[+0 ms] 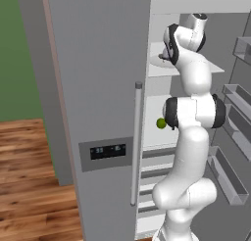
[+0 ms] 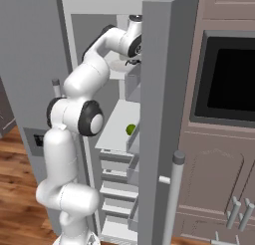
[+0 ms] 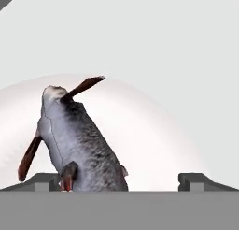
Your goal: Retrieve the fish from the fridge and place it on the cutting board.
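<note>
left base view: arm reaches up into the open fridge point(image 1: 98, 88), wrist bent over the upper white shelf point(image 1: 215, 68). the gripper point(image 1: 166, 56) sits low over a round white plate point(image 1: 158, 61) on that shelf; fingers too small to read here. a small green ball point(image 1: 161, 123) lies on the shelf below, beside the elbow joint. door bins point(image 1: 230, 176) line the open door at right.

right base view: same reach from the other side. the open fridge door point(image 2: 167, 114) hides the hand past the wrist point(image 2: 133, 40). green ball point(image 2: 130, 129) visible on the middle shelf. dark microwave point(image 2: 231, 77) set in brown cabinets point(image 2: 214, 179) to the right; the cutting board is out of frame.

hand view: fish point(image 3: 77, 140) lies on the white plate point(image 3: 163, 126), dark grey body, thin reddish-brown fins, tail end toward the camera. the two finger tips point(image 3: 46, 181) stand wide apart. the fish runs down beside the left tip, and most of the gap toward the right tip is bare. gripper point(image 3: 121, 182) holds nothing; jaws wide open, not closed on the body.

judgement: step in hand is the grasp approach. fish is off centre between the tips, so shift the hand toward the left-tip side before descending, or one finger may land on the body and push it off the plate. close across the thick mid-body, not the fins. lift straight up to clear the plate rim, then withdraw without clipping the door bins.
</note>
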